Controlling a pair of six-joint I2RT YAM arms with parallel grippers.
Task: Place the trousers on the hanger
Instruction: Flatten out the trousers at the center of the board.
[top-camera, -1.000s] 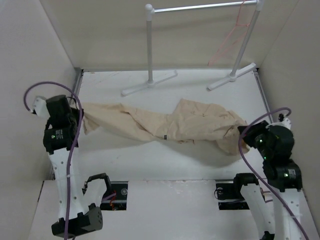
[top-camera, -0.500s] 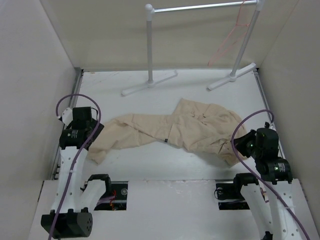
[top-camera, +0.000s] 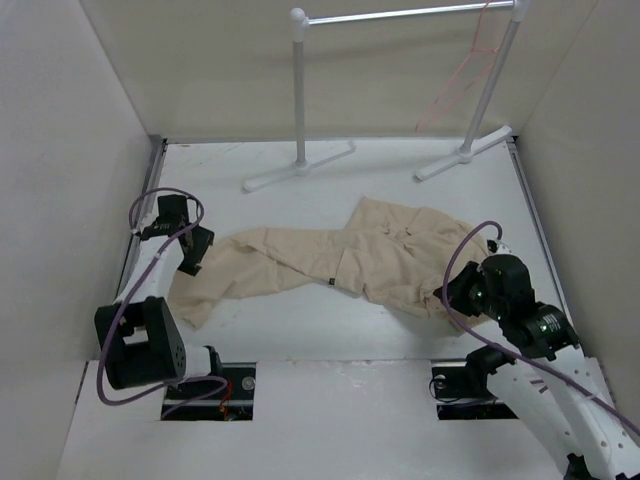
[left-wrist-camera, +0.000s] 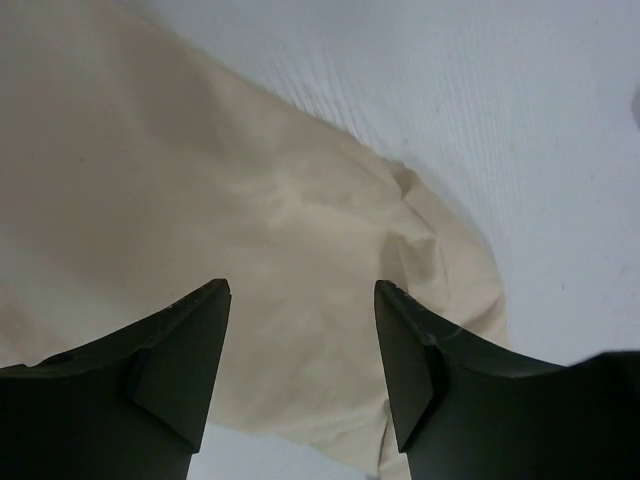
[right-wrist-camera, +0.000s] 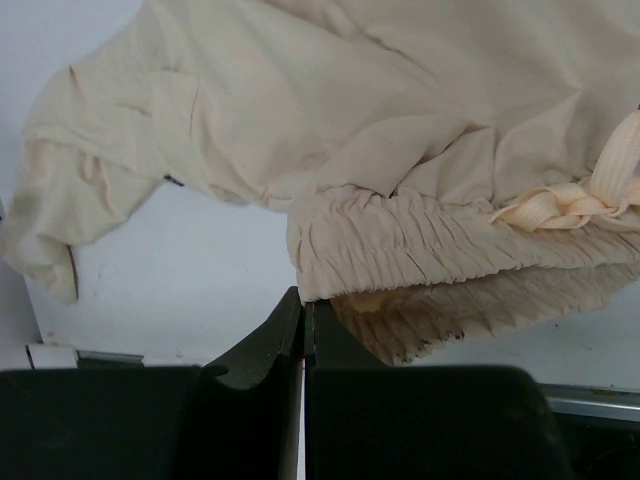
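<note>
The beige trousers (top-camera: 380, 255) lie crumpled across the middle of the table, with a small dark tag (top-camera: 330, 280) at a seam. My left gripper (top-camera: 190, 262) is open just above the leg end (left-wrist-camera: 200, 170), with nothing between its fingers. My right gripper (top-camera: 452, 295) is shut on the corner of the elastic waistband (right-wrist-camera: 400, 250), which is raised slightly off the table. The drawstring (right-wrist-camera: 560, 205) lies beside it. The pink-red wire hanger (top-camera: 455, 85) hangs on the rack's right end, far from both grippers.
The white tubular rack (top-camera: 300, 90) stands at the back, its feet (top-camera: 298, 165) on the table. Beige walls close in the left, right and back. The table's metal edge (right-wrist-camera: 590, 400) runs close behind the right gripper.
My left gripper let go of the leg end, which slumped to the right, and now hovers open over it. My right gripper moved left with the waistband, bunching the trousers.
</note>
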